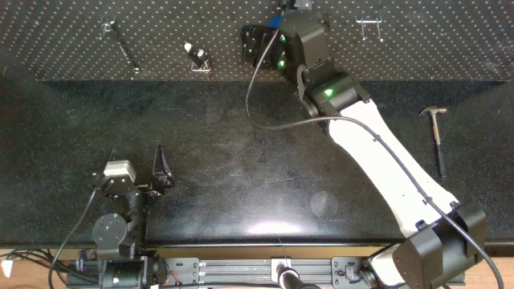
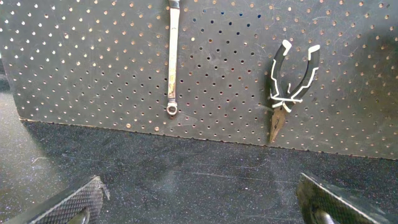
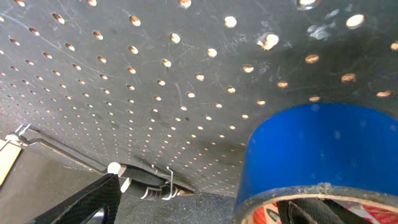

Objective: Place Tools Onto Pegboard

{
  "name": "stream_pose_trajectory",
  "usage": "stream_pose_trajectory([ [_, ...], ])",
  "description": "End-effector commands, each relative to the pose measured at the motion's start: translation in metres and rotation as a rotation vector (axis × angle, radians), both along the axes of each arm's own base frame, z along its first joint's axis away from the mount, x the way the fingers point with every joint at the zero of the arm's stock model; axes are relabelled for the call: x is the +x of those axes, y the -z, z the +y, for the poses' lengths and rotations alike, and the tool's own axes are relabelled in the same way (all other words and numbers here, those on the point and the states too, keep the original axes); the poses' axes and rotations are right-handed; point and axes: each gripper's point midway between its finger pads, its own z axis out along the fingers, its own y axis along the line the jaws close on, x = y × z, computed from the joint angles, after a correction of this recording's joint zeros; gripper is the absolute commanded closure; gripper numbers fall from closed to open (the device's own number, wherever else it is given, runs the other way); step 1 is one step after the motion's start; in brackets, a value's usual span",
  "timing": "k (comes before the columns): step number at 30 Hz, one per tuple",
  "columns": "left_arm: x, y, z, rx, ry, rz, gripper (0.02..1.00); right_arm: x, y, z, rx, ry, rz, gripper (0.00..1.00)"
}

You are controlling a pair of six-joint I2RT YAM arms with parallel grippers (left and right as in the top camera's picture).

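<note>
A blue tape roll sits close against the pegboard, at one finger of my right gripper. The other finger stands well clear of it, so the jaws are open. From above, this gripper is up at the pegboard, a sliver of the blue roll beside it. A wrench and black-handled pliers hang on the board. A hammer lies on the table at the right. My left gripper rests open near its base, nothing between its fingers.
An empty wire hook is on the board right of the right gripper. The right arm's cable loops over the dark table below the board.
</note>
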Motion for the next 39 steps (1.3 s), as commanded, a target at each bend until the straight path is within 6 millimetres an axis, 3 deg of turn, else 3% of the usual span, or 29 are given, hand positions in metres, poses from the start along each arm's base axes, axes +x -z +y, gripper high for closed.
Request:
stream_pose_trajectory([
  [1,0.000,0.001,-0.002,0.009,0.012,0.000,0.018,0.000,-0.020,-0.007,0.032,0.013,-0.025,0.178],
  [9,0.000,0.001,-0.002,0.009,0.012,0.000,0.018,-0.013,-0.020,0.007,0.120,-0.124,0.036,0.150],
  [16,0.000,0.001,-0.002,0.009,0.011,0.000,0.018,-0.016,-0.040,0.022,0.196,-0.214,-0.010,0.123],
  [20,0.000,0.001,-0.002,0.009,0.011,0.000,0.018,-0.018,-0.031,0.017,0.186,-0.207,0.028,0.123],
  [23,0.000,0.001,-0.002,0.009,0.011,0.000,0.018,-0.032,-0.019,0.004,0.178,-0.213,0.130,0.123],
  [25,0.000,0.001,-0.002,0.009,0.011,0.000,0.018,-0.044,-0.011,-0.011,0.158,-0.184,0.203,0.119],
  [26,0.000,0.001,-0.002,0.009,0.012,0.000,0.018,-0.047,-0.002,-0.028,0.126,-0.126,0.247,0.112],
  [28,0.000,0.001,-0.002,0.009,0.012,0.000,0.020,-0.068,0.027,-0.085,-0.027,0.085,0.387,0.062],
  [33,0.000,0.001,-0.002,0.009,0.011,0.000,0.018,-0.129,0.040,-0.167,-0.154,0.324,0.376,0.025],
  [39,0.000,0.001,-0.002,0.009,0.012,0.000,0.018,-0.181,0.089,-0.234,-0.363,0.339,0.510,0.025],
])
